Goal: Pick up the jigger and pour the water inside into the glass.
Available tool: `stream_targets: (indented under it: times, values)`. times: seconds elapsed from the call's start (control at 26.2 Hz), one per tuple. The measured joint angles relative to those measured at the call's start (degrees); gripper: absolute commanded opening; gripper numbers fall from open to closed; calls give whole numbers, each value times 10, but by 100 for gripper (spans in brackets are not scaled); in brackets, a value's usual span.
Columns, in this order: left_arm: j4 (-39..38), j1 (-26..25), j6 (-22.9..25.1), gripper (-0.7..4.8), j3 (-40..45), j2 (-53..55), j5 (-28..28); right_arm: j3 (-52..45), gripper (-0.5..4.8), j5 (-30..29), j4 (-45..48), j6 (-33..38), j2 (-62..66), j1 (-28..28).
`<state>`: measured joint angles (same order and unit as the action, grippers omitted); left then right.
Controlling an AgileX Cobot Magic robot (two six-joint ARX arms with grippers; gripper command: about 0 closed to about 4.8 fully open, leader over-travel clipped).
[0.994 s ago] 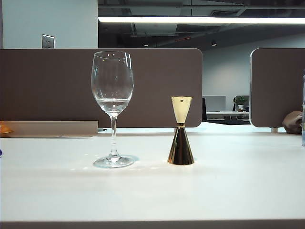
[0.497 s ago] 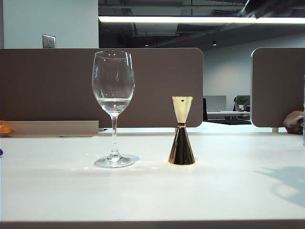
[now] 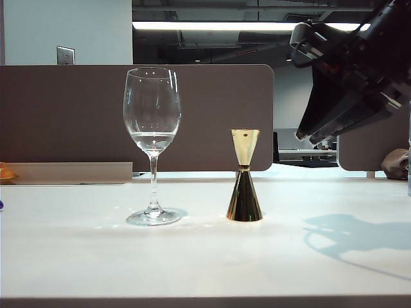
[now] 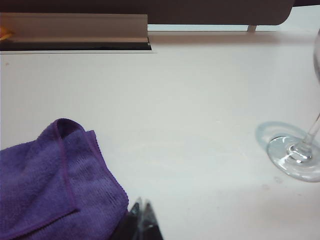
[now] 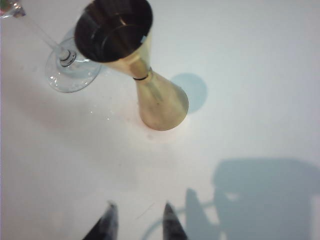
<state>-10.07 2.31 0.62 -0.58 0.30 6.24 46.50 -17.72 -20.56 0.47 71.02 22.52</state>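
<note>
Two grippers: right gripper [image 5: 137, 220], jaws parted, above-right of shiny gold hourglass jigger [image 3: 244, 179]; off-centre descent could topple it, spilling water; left gripper [image 4: 141, 220], apparently clenched, beside purple cloth [image 4: 50, 185].

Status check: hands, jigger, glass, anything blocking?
Right hand open, empty, in the air right of the shiny gold hourglass jigger. Left hand low beside purple cloth, closed. Tall clear stemmed wine glass upright. Path clear.

Bright overhead strip light [image 3: 257, 26], soft arm shadow on table [image 3: 192, 256], wrist views washed out, slight blur
</note>
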Motion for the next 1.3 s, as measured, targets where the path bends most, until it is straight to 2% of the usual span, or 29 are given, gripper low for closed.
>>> stream_targets:
  times: [0.15, 0.46, 0.65, 0.96, 1.11, 1.3]
  values:
    - [0, 0, 0, -5, 0, 0, 0, 0, 116, 1, 1, 36, 0, 0]
    - [0, 0, 0, -5, 0, 0, 0, 0, 116, 0, -2, 42, 0, -1]
    - [0, 0, 0, -5, 0, 0, 0, -14, 113, 50, 5, 12, 3, -1]
    - [0, 0, 0, -5, 0, 0, 0, -149, 112, 48, 264, -4, 3, 2]
    - [0, 0, 0, -5, 0, 0, 0, -192, 113, 29, 408, 21, 3, 2]
    - [0, 0, 0, -5, 0, 0, 0, -205, 118, 16, 502, 39, 13, 2]
